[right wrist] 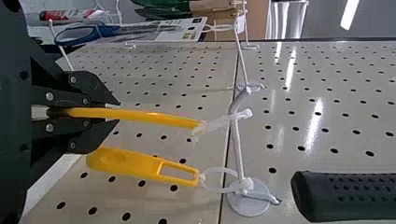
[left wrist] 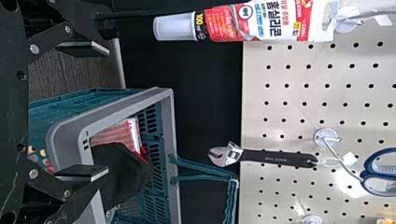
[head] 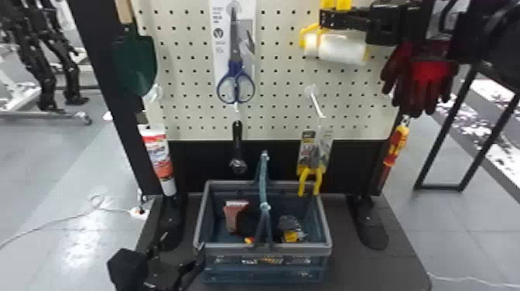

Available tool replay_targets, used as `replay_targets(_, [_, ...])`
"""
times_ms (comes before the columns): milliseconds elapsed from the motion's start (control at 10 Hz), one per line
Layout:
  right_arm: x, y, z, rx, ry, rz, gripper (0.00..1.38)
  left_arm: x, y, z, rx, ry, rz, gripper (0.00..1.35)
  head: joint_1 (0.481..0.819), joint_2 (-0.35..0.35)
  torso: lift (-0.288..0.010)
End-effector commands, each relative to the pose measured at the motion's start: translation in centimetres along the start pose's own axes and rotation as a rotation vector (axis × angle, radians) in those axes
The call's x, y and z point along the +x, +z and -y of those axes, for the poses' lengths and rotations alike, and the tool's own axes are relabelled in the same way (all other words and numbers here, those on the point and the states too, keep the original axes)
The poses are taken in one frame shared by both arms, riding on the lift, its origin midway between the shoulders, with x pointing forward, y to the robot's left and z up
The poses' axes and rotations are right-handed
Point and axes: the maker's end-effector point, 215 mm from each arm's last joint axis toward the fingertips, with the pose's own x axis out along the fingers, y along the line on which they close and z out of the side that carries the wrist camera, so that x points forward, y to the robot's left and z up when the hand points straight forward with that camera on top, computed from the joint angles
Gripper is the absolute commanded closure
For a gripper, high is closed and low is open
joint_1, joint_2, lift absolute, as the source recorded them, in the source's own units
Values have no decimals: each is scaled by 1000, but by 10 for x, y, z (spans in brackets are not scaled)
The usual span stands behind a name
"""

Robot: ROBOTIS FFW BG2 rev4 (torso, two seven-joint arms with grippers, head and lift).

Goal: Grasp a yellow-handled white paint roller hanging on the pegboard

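Note:
The white paint roller (head: 336,47) with its yellow frame hangs high on the right of the pegboard (head: 278,100). My right gripper (head: 324,20) sits just above the roller, against the board. In the right wrist view the right gripper (right wrist: 100,114) is shut on a thin yellow handle (right wrist: 140,116), which is zip-tied to a white hook (right wrist: 238,135). A second yellow handle (right wrist: 140,165) hangs just beside it, free of the fingers. My left gripper (head: 154,271) is parked low by the basket's left corner; the left wrist view shows this left gripper (left wrist: 88,109) open.
A blue-grey basket (head: 263,247) holding tools stands on the dark platform below the board. On the board hang blue scissors (head: 236,77), a green trowel (head: 133,62), a sealant tube (head: 158,158), a wrench (head: 236,149), yellow pliers (head: 311,170) and red gloves (head: 419,77).

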Motion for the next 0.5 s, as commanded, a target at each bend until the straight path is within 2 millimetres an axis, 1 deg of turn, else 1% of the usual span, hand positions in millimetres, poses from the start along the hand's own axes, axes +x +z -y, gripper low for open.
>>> replay_targets(0, [1,-3,-1,6,3,2,1211,0,-1,2,-4,-1,0,389,549,0,-100])
replay_targets(200, [1,-1,-2,4,7,11,1211,1,0,4,-7,-2,3,389,549,0,-100])
replay_targets(400, [2,-2,-2,10,9,16,1211,1,-3,8,-18,-3,0,389,549,0,-100])
